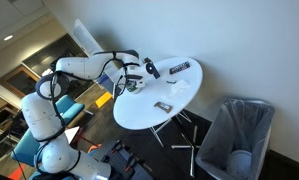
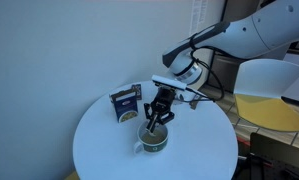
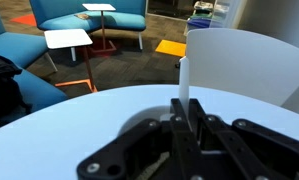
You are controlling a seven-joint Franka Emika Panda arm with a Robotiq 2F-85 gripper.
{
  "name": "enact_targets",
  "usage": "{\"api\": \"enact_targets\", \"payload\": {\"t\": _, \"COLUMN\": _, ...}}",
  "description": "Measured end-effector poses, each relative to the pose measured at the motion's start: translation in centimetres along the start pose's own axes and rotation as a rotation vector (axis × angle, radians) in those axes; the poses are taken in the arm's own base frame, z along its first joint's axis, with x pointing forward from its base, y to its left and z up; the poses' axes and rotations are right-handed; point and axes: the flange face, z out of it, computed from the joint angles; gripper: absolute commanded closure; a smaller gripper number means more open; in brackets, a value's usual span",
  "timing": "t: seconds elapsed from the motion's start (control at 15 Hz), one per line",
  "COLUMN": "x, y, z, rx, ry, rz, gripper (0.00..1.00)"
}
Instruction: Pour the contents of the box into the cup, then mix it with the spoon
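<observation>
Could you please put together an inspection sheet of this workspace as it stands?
Surface: round white table, no spills seen.
Job's things: cup under the gripper; box close by; thin white handle, likely the spoon, in the jaws.
Clutter: long dark packet; small flat item.
Grippers: gripper shut on the handle, tips at the cup.
Cables: black loops along the arm.
Surroundings: lined bin; blue seats.

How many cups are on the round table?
1. The cup stands on the white table, right under the gripper holding the spoon. No other cup shows there.
</observation>
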Motion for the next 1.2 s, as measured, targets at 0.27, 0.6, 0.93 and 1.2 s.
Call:
{"api": "enact_targets", "payload": {"t": 0.27, "x": -0.1, "y": 0.8, "z": 2.1, "rx": -0.083, "ry": -0.093, "rz": 0.002, "gripper": 0.97}}
{"api": "enact_targets", "payload": {"t": 0.6, "x": 0.4, "y": 1.5, "z": 2.3, "rx": -0.121, "ry": -0.124, "rz": 0.122, "gripper": 0.97}}
{"api": "enact_targets", "payload": {"t": 0.93, "x": 1.1, "y": 1.3, "z": 0.2, "rx": -0.075, "ry": -0.030, "rz": 0.165, "gripper": 0.97}}
{"api": "enact_targets", "payload": {"t": 1.2, "x": 0.3, "y": 0.6, "z": -0.8, "rx": -0.031, "ry": 0.051, "rz": 0.128, "gripper": 0.97}}
